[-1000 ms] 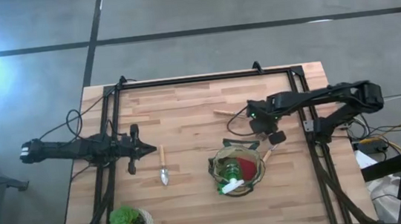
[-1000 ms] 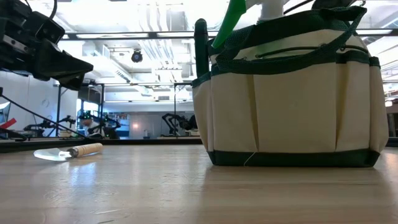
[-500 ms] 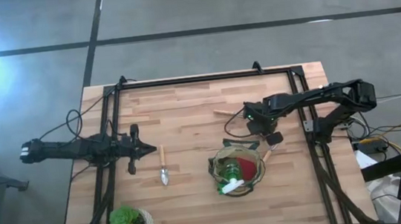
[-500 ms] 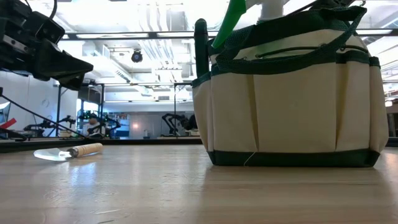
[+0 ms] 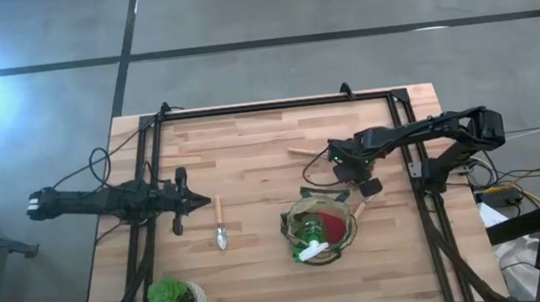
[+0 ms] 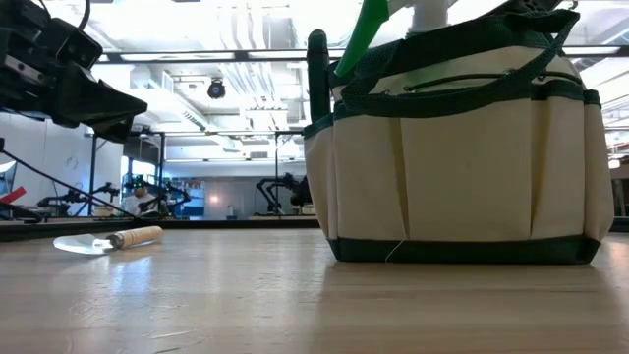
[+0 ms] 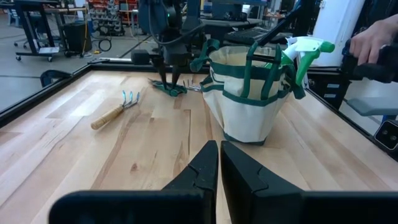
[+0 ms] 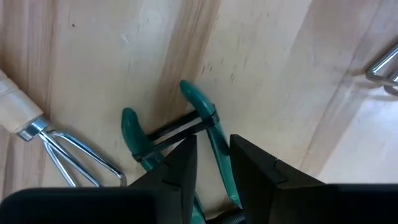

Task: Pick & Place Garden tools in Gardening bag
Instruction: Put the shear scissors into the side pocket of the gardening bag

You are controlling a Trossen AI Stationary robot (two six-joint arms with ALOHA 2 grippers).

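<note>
Your right gripper (image 8: 210,163) is down over the pruners (image 8: 186,134) on the table (image 5: 250,153), just behind the bag (image 5: 320,228). Its jaws stand part open, one finger (image 8: 174,168) on each side of one green handle, and you cannot tell from the wrist view whether the pads are pressing on it yet. The second green handle curves away outside the jaws, with the dark latch bar running between the two handles just ahead of the fingertips. A wire-tined rake fork (image 8: 56,146) with a pale wooden handle lies just beside the pruners, off to one side of the jaws and not between them.

Your left gripper (image 7: 219,163) waits at the table's left edge with its jaws closed on nothing. Straight ahead of those jaws you see the bag standing upright, with the green spray bottle (image 7: 306,51) poking out of its top. A second rake fork (image 7: 115,110) lies flat on the wood ahead of them and to one side, well apart from the bag.

From above, the trowel (image 5: 220,223) lies just beyond the left gripper's tips, between it and the bag. A red item (image 5: 333,225) sits inside the bag next to the spray bottle.
</note>
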